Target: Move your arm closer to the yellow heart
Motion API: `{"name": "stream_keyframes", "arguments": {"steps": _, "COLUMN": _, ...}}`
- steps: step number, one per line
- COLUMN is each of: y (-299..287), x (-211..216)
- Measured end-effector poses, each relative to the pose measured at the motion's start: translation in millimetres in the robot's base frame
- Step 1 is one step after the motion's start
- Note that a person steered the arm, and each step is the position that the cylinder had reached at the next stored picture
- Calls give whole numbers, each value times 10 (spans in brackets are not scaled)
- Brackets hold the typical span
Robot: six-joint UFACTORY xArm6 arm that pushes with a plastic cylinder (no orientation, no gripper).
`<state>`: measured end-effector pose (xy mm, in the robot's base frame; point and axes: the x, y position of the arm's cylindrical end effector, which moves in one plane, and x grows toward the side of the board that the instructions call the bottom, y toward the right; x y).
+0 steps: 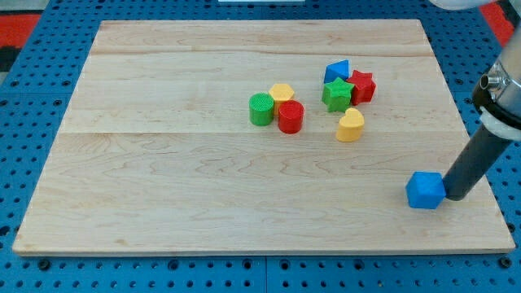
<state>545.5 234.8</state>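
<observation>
The yellow heart (pixel 350 125) lies on the wooden board right of centre. My tip (pixel 453 196) is at the lower right of the board, touching or almost touching the right side of a blue cube (pixel 426 190). The tip is well below and to the right of the yellow heart. The dark rod rises up and to the right from the tip.
Just above the heart sit a green star (pixel 336 94), a red star (pixel 361 86) and a blue triangle (pixel 337 70). To its left are a red cylinder (pixel 291 117), a yellow hexagon (pixel 282 94) and a green cylinder (pixel 261 108). The board's right edge (pixel 488 195) is near the tip.
</observation>
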Motion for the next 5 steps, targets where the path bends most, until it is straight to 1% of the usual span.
{"name": "stream_keyframes", "arguments": {"steps": 2, "y": -111, "x": -43}}
{"name": "stream_keyframes", "arguments": {"steps": 3, "y": -238, "x": -156}}
{"name": "stream_keyframes", "arguments": {"steps": 4, "y": -98, "x": -308}}
{"name": "stream_keyframes", "arguments": {"steps": 5, "y": 75, "x": -619}}
